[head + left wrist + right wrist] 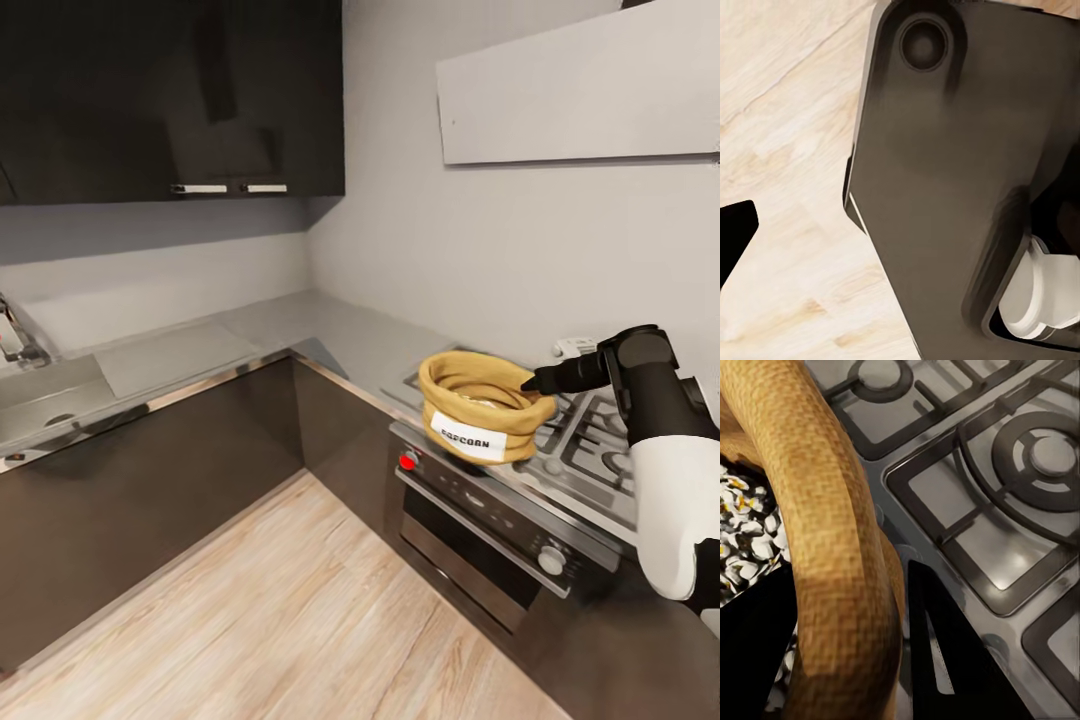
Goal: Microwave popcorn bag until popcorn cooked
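Burlap, soft and judged light, forms the popcorn bag (483, 405) standing on the hob (590, 445), its thick rolled rim straddled by the right end effector (847, 660), the soundest hold.

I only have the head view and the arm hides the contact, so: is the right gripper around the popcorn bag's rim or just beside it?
Observer: The right wrist view shows the right gripper straddling the popcorn bag rim, one finger inside and one outside over the hob. I cannot tell if it is clamped.
Operator: Anything in the bag?
Observer: Yes, small white and yellow pieces lie inside.
Operator: Where is my left arm pointing?
Observer: Its wrist camera looks down at the wood floor.
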Tool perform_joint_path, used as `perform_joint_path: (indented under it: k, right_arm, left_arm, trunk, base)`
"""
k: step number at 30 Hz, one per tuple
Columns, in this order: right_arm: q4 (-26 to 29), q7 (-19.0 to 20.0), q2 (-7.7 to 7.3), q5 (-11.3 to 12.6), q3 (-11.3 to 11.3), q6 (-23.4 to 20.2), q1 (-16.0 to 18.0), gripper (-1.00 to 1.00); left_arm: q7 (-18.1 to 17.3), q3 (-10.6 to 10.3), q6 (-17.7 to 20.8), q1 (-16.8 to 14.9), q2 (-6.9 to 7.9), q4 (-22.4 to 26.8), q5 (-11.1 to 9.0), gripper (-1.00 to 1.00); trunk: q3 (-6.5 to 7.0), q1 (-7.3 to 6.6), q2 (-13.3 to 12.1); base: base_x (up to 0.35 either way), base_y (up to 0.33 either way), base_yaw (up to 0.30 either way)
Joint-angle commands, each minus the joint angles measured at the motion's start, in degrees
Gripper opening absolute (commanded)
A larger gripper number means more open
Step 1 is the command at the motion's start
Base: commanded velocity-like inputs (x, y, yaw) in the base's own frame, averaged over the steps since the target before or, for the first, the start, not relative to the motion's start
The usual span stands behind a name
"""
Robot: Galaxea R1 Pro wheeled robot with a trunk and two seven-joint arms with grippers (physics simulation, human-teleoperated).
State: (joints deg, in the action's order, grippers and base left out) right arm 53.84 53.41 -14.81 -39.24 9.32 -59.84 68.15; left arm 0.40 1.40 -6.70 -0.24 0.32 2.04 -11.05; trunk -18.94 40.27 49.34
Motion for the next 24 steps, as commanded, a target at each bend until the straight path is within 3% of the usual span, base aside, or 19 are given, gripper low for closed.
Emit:
perform_joint_path:
  k: [1,11,24]
  right_arm:
    - [0.04,0.56,-0.05,-0.56,0.08,-0.16,0.05,-1.00]
    - [-0.03,0.51,-0.03,-0.48,0.11,-0.16,-0.09,-1.00]
    - [0.03,0.64,0.57,0.04,0.14,-0.16,-4.87,-1.00]
  left_arm:
    - [0.04,0.10,-0.16,-0.03,-0.01,-0.02,-0.19,1.00]
    - [0.04,0.10,-0.22,-0.03,0.01,-0.02,-0.15,1.00]
    - [0.04,0.10,-0.16,-0.03,-0.06,-0.02,-0.15,1.00]
  trunk:
    - [0.02,0.01,0.05]
    - [0.93,0.01,0.05]
    - [2.10,0.01,0.05]
  base:
    - [0.000,0.000,-0.079]
    - [0.000,0.000,-0.078]
    - [0.000,0.000,-0.078]
